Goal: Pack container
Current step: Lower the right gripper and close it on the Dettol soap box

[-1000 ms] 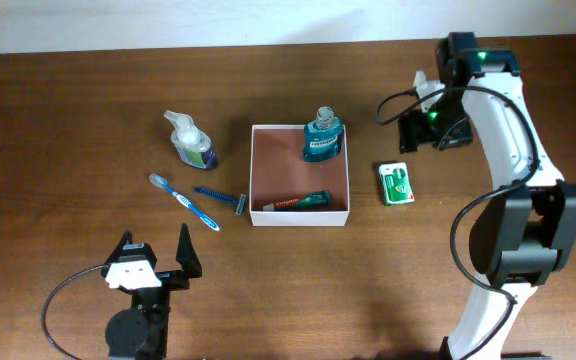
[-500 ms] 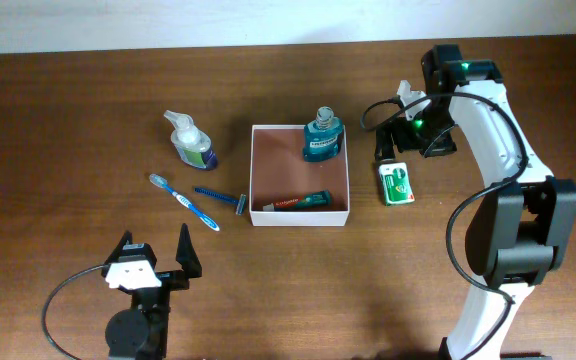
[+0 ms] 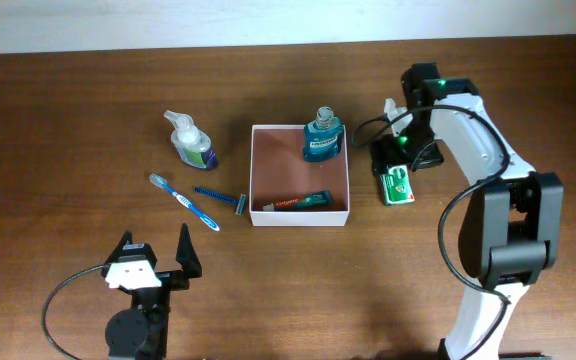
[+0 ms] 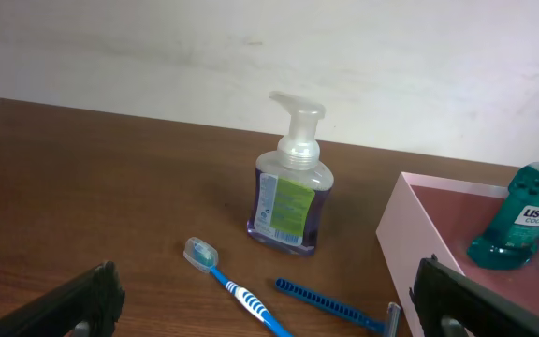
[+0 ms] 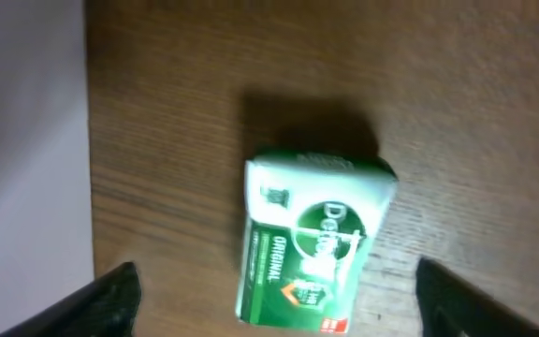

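The shallow square white-walled container [image 3: 278,165] sat midway on the brown wooden tabletop [image 3: 68,120], an upright teal mouthwash bottle [image 3: 322,137] in its far right corner and a toothpaste tube [image 3: 296,202] along its near wall. Its thin walls looked light and flimsy, likely to slide if nudged, so any hold belonged on a wall's edge near a corner. The right gripper [image 5: 274,281] hung over the small green rectangular packet [image 5: 312,243], fingers [image 5: 110,300] spread and clear of it; the left gripper [image 4: 269,300] sat splayed, holding nothing. Only the right wrist view showed that clearance; both it and overhead showed the packet lying just beside the container
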`<action>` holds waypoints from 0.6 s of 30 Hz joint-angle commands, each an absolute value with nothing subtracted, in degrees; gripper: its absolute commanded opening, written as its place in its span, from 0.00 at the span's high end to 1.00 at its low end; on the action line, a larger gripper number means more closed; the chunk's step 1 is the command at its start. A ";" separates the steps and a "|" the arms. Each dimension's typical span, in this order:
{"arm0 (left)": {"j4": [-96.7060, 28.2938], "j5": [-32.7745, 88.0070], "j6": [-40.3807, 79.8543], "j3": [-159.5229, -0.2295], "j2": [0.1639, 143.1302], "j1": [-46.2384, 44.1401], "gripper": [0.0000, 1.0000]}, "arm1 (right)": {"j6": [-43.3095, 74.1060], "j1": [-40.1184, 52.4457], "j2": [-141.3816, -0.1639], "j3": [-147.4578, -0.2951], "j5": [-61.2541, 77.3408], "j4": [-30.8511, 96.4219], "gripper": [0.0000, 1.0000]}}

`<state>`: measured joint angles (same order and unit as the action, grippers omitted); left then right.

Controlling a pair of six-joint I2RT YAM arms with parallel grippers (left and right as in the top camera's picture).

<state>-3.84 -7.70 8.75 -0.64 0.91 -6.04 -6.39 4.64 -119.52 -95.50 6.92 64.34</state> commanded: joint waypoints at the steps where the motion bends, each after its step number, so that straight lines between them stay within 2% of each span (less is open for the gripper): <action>1: -3.97 -7.29 7.84 -0.51 0.73 -6.24 0.00 | -6.31 5.87 -118.50 -94.43 3.40 62.39 0.20; 6: -3.97 -7.29 7.84 -0.51 0.73 -6.24 0.01 | -3.29 6.04 -118.50 -92.62 -0.78 59.48 0.23; 18: -3.97 -7.29 7.84 -0.51 0.73 -6.24 0.00 | -2.35 6.00 -118.50 -86.87 -0.69 55.92 0.22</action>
<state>-3.84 -7.70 8.75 -0.64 0.91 -6.04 -3.18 5.85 -119.52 -88.40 0.40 56.69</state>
